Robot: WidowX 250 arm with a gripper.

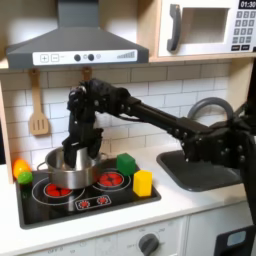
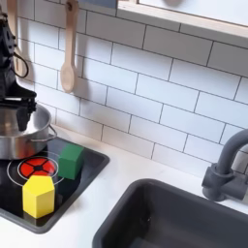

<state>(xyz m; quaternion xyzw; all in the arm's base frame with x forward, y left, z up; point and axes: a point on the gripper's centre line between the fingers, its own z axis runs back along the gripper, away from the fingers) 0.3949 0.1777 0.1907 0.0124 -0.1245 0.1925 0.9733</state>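
Claw point(image 1: 78, 145) lowered into the pot point(image 1: 68, 168) on the stove point(image 1: 120, 200); finger state cannot be determined; green block point(image 1: 126, 163) nearby.

Even, moderately bright overhead light in both exterior views, soft shadows beneath the range hood point(image 1: 75, 45) and inside the sink point(image 2: 184, 218), mild glare on the pot point(image 2: 21, 131), 2 low-resolution frames, overall softness, slight blur along edges.

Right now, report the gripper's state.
Gripper: lowered into the silver pot on the toy stove; open or shut cannot be told.
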